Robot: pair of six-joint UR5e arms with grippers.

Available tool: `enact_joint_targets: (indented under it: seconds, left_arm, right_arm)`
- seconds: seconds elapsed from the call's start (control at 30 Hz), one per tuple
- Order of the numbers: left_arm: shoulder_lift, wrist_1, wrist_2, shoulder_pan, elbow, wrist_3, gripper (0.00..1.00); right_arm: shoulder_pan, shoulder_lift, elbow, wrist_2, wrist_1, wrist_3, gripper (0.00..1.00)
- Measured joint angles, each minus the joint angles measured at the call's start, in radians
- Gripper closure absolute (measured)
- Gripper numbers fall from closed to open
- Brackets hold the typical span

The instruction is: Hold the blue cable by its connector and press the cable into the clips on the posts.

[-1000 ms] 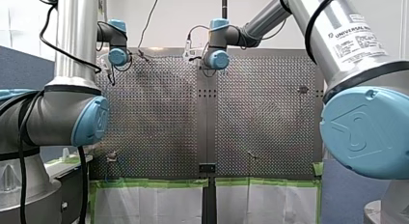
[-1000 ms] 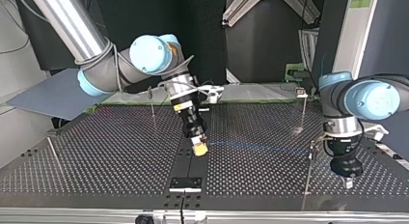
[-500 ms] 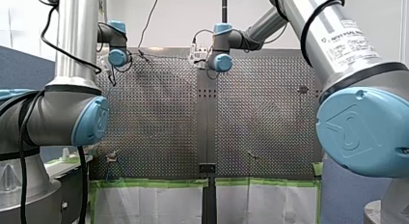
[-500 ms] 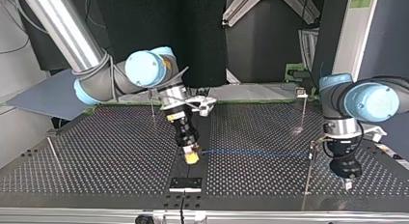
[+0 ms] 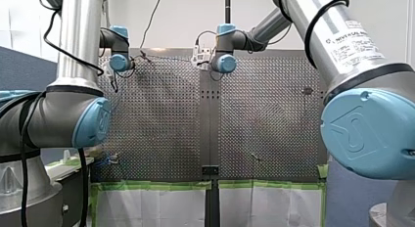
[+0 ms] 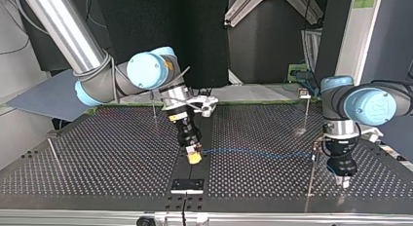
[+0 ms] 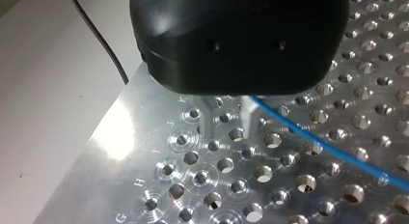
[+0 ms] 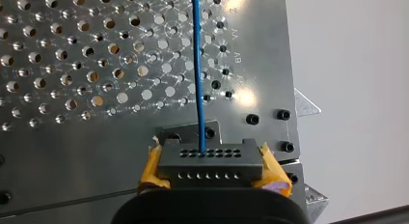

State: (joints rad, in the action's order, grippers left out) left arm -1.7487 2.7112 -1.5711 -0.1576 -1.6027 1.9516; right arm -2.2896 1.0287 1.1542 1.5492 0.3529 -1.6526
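In the right wrist view my right gripper is shut, yellow pads on both ends of the dark grey connector. The blue cable leaves it straight ahead over the perforated table. In the top view my right gripper holds the connector low near the middle plate, and the blue cable stretches across to a thin post at the view's right. My left gripper hangs just beyond that post. Seen from the left wrist, my left gripper has its metal fingers apart, the blue cable passing beside one finger, not between them.
More thin posts stand at the far right, the far middle and the near left of the top view. A black bracket sits at the table's near edge. Green tape lines the edge in the front view.
My right gripper carried the connector toward the top view's left and lower, with the cable now slacker. My left gripper's fingers have parted, and it shifted slightly toward the post.
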Motion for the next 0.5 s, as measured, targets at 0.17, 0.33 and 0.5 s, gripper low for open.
enact_joint_targets:
  seconds: [0.17,0.33,0.5]
  left_arm:
    - [0.001,0.017,-0.008,0.0,0.0,0.006,0.02]
    - [0.014,0.044,-0.012,0.0,0.0,0.012,0.0]
    - [0.039,0.092,-0.043,0.006,-0.002,0.013,0.0]
  right_arm:
    - [-0.002,0.0,0.0,0.0,-0.002,0.0,1.0]
    - [-0.003,0.0,0.0,0.0,-0.003,0.0,1.0]
    - [-0.003,0.0,0.0,0.0,-0.003,0.0,1.0]
